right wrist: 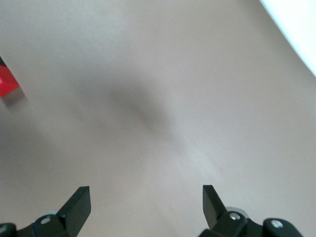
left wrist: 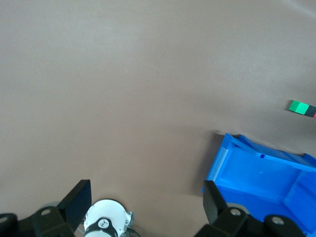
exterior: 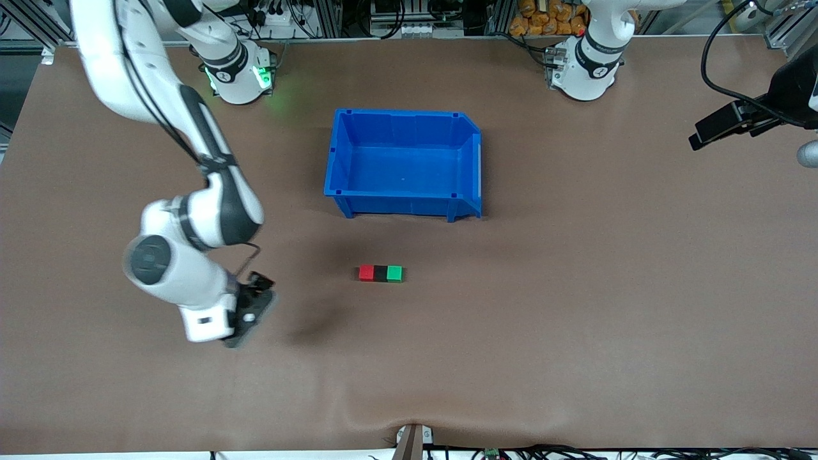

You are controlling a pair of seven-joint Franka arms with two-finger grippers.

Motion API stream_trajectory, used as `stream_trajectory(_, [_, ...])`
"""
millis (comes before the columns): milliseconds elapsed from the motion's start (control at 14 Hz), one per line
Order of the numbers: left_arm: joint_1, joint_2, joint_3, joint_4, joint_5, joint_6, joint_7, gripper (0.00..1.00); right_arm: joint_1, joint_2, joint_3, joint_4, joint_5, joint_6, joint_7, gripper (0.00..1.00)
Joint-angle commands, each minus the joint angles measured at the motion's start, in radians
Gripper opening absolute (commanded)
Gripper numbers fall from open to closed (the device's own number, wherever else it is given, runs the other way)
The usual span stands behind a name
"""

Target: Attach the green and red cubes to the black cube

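A matte brown bench (exterior: 575, 332) fills the frame, wrinkled at its lower edge; low at the frame's left hangs the right pincer (exterior: 252, 313), spread wide and holding nothing; at centre lie the bright red cube (exterior: 366, 273), matte black cube (exterior: 381, 274) and bright green cube (exterior: 395, 274), touching in a row; above them sits the blue plastic bin (exterior: 402, 163); at the upper right edge waits the left pincer (left wrist: 148, 207), wide and bare; cabling clutters the top.

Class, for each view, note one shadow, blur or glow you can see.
Front view: a green glow beside the right arm's base, and a soft shadow on the table. Right wrist view: blurred, the red cube cut by the frame edge. Left wrist view: even light.
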Motion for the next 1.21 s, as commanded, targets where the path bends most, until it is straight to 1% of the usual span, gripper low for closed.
stream_trajectory(0, [0.011,-0.208,-0.014,-0.325,0.014,0.170,0.047,1.00,-0.063,-0.149,0.021,-0.081,0.013,-0.106,0.010,1.00])
stream_trajectory(71, [0.011,-0.257,-0.014,-0.409,0.014,0.215,0.070,1.00,-0.079,-0.192,0.019,-0.079,0.011,-0.163,0.012,1.00])
stream_trajectory(143, [0.011,-0.279,-0.014,-0.448,0.011,0.229,0.084,1.00,-0.100,-0.229,0.018,-0.076,0.011,-0.217,0.002,1.00])
stream_trajectory(286, [0.001,-0.317,-0.014,-0.500,0.005,0.228,0.087,1.00,-0.160,-0.277,0.013,-0.058,0.005,-0.335,0.022,1.00])
stream_trajectory(429, [-0.047,-0.347,-0.003,-0.548,0.006,0.231,0.087,1.00,-0.226,-0.284,-0.002,-0.054,0.013,-0.358,0.155,1.00])
stream_trajectory(500, [-0.051,-0.350,-0.003,-0.553,0.011,0.231,0.089,1.00,-0.255,-0.290,-0.004,-0.054,0.013,-0.358,0.221,1.00])
stream_trajectory(571, [-0.051,-0.357,-0.003,-0.559,0.012,0.231,0.093,1.00,-0.266,-0.325,-0.002,-0.065,0.011,-0.373,0.255,1.00])
stream_trajectory(714, [-0.053,-0.362,-0.002,-0.555,0.018,0.232,0.112,1.00,-0.263,-0.382,-0.009,-0.071,-0.004,-0.430,0.362,1.00])
stream_trajectory(786, [-0.053,-0.365,0.006,-0.554,0.020,0.234,0.160,1.00,-0.263,-0.425,-0.018,-0.085,-0.006,-0.458,0.430,1.00])
stream_trajectory(929, [-0.051,-0.374,0.038,-0.554,0.032,0.232,0.217,1.00,-0.257,-0.529,-0.035,-0.167,-0.012,-0.472,0.543,1.00])
stream_trajectory(1000, [-0.050,-0.382,0.040,-0.558,0.034,0.232,0.228,1.00,-0.251,-0.585,-0.036,-0.214,-0.027,-0.470,0.562,1.00])
stream_trajectory(1071, [-0.045,-0.380,0.040,-0.555,0.034,0.229,0.240,1.00,-0.247,-0.628,-0.036,-0.234,-0.039,-0.479,0.579,1.00])
stream_trajectory(1143, [-0.041,-0.380,0.040,-0.551,0.032,0.228,0.239,1.00,-0.247,-0.651,-0.036,-0.234,-0.041,-0.507,0.603,1.00])
